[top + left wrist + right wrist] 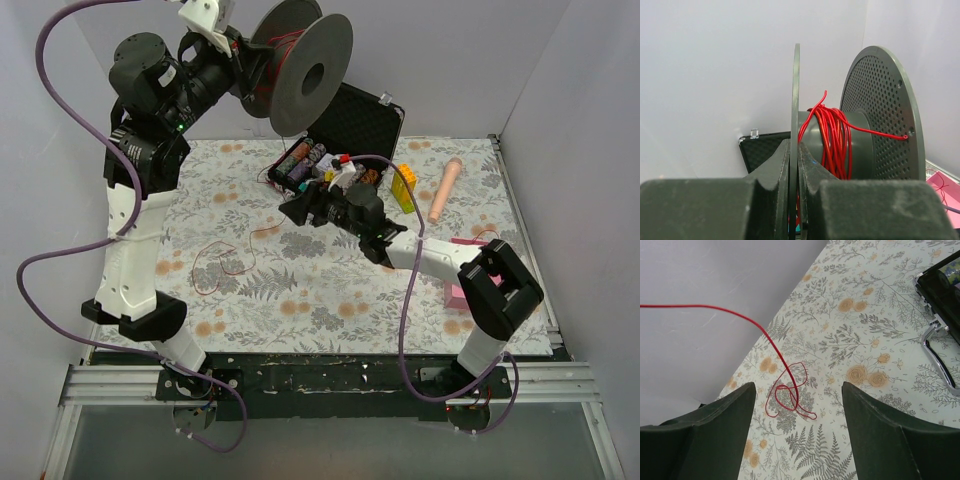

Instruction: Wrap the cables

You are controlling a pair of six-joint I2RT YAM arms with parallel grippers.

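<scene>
Wire (836, 142): several turns wound on the spool (882, 115) hub, one end poking out by the far flange. The rest drops to a loose tangle on the worktop (865, 340), left of centre.

Left arm raised high over the far-left corner. Left gripper (794, 165): jaws clamped on the spool's near flange.

Right arm low, forearm reaching left across mid worktop. Right gripper (797, 390) about level, pointing left, jaws wide apart, holding nothing.

Open case (355, 115) just behind it.

Bare tablecloth (330, 300) rings the red wire (788, 386); black case (365, 112) blocks beyond.
</scene>
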